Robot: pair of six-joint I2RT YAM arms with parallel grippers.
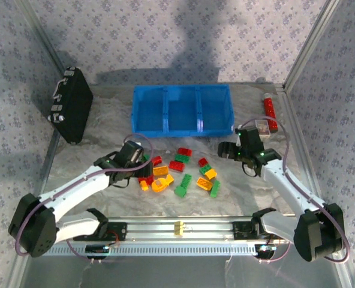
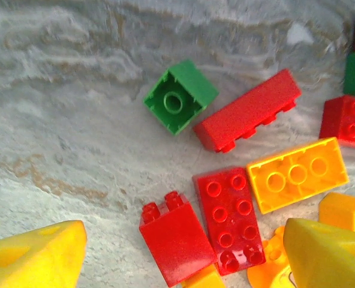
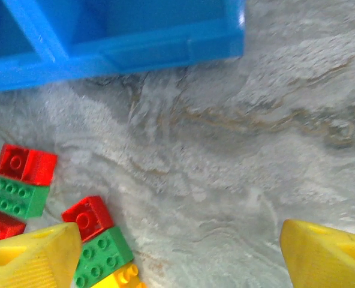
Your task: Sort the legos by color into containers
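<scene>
Bin (image 1: 183, 129) at table's (image 1: 249, 198) rear centre; legos (image 1: 176, 165) just in front; case (image 1: 74, 111) to L of bin, tube (image 1: 268, 111) to R.

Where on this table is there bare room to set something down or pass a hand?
Bare: the strip between the legos and the front rail, the table between the black case and the blue bin, and the bin's three compartments. Crowded: the middle, where the legos lie packed.
</scene>
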